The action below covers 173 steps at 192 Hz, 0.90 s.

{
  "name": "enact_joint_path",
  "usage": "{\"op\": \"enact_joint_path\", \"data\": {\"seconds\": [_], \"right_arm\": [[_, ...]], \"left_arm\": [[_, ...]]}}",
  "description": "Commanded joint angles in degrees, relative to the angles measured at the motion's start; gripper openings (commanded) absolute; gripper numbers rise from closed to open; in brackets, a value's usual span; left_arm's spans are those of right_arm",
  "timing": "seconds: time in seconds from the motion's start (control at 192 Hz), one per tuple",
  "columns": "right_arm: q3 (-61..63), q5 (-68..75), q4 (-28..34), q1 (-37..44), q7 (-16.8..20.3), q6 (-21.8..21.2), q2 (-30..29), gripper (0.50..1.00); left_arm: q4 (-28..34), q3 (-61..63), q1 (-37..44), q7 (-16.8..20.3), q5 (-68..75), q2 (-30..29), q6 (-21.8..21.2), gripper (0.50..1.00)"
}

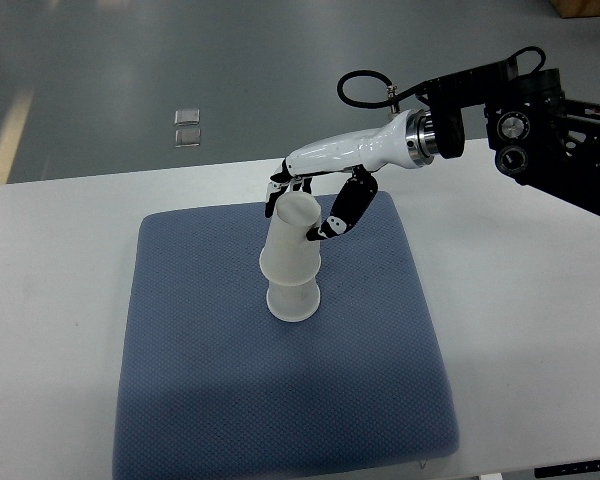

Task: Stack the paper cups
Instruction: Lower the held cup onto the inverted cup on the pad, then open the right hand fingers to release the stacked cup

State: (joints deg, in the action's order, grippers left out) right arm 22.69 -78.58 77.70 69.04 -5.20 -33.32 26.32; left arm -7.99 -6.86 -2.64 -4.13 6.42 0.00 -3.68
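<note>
Robot hand point(310, 205) grasps the top cup point(292, 232).
Stack point(292, 290) stands mid-pad point(200, 380), well inside every pad edge.

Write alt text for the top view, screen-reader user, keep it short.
The robot's right hand grips the top of a leaning stack of white paper cups, which stands on a blue mat on a white table. The arm enters from the right edge; no left arm is visible.
</note>
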Motion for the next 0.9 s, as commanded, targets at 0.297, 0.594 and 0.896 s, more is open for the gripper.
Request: {"op": "enact_joint_path", "data": {"seconds": [0.297,0.594,0.896], "right_arm": [[-1.2,-1.0,0.0,-0.1,0.0,-0.4,0.0,0.799],[-1.2,-1.0,0.0,-0.6,0.0,-0.8,0.0,0.913],[1.4,0.5,-0.8,-0.9,-0.1,0.9,1.2,0.911]], "left_arm": [[0.0,0.0,0.0,0.0,0.0,0.0,0.0,1.000],[0.0,0.0,0.0,0.0,0.0,0.0,0.0,1.000],[0.0,0.0,0.0,0.0,0.0,0.0,0.0,1.000]]}}
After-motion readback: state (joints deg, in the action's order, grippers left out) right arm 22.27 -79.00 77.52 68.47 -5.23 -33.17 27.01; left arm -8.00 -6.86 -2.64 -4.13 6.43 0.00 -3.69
